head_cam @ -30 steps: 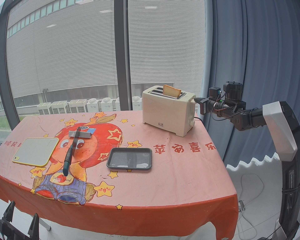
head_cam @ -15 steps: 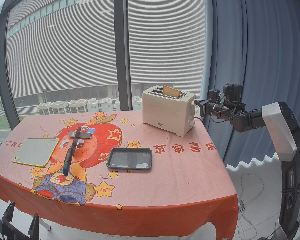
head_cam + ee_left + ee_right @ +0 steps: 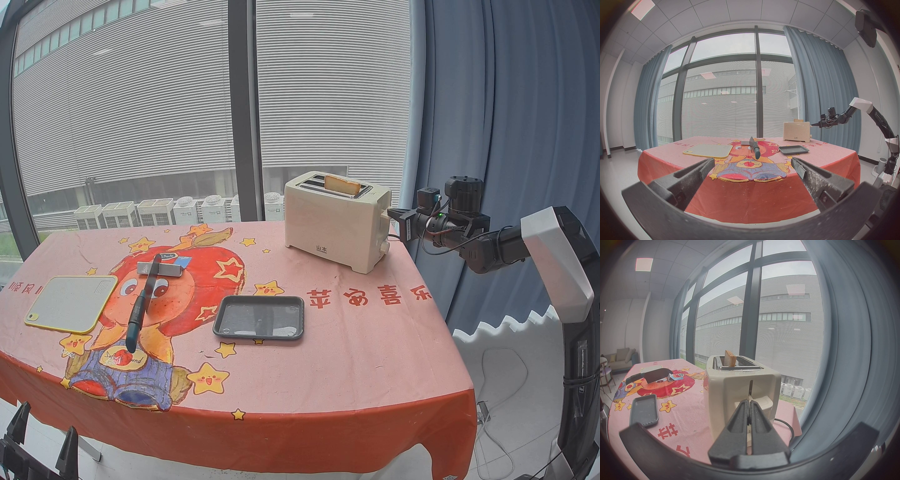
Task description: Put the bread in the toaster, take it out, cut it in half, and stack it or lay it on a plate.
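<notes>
We see the slice of bread (image 3: 342, 184) standing in a slot of the cream toaster (image 3: 334, 225), only its top edge above the rim. Our right gripper (image 3: 749, 402) has its fingers pressed together with nothing between them, its tip at the toaster's side lever (image 3: 765, 402); it seems to touch the lever, though we cannot be sure. Our left gripper (image 3: 752, 162) hangs well back from the table (image 3: 350, 356), fingers spread wide and empty. The dark tray (image 3: 259, 317), knife (image 3: 139, 306) and cutting board (image 3: 70, 303) lie on the table.
</notes>
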Available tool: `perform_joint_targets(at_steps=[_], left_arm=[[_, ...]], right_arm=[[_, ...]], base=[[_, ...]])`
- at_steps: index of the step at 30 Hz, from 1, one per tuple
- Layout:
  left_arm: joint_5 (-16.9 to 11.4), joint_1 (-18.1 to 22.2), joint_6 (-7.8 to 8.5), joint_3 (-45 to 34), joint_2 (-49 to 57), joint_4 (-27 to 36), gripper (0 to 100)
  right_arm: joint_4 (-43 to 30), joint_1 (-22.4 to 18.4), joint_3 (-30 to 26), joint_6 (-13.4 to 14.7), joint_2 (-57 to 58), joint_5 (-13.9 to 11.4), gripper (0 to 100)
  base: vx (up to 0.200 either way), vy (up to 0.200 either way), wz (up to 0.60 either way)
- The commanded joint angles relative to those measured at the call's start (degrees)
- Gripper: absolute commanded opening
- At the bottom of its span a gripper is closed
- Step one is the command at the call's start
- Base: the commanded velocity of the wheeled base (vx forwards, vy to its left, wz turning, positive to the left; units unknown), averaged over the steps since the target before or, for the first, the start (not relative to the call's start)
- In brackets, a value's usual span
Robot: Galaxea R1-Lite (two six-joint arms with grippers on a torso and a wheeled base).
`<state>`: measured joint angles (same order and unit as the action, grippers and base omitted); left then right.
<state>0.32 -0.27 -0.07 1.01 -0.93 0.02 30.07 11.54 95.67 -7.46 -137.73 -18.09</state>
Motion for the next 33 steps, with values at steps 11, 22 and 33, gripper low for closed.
perform_joint_targets(at_steps=[11,22,33], left_arm=[[0.0,0.0,-0.01,-1.0,0.8,0.0,100],[0.0,0.0,-0.01,-1.0,0.8,0.0,100],[0.0,0.0,-0.01,-1.0,0.8,0.0,100]], right_arm=[[1.3,0.3,-2.9,-0.1,-1.0,0.1,0],[2.8,0.5,-3.1,-0.1,-3.0,0.2,0],[2.9,0.5,-3.5,-0.1,-3.6,0.3,0]], base=[[0.0,0.0,0.0],[0.0,0.0,0.0],[0.0,0.0,0.0]])
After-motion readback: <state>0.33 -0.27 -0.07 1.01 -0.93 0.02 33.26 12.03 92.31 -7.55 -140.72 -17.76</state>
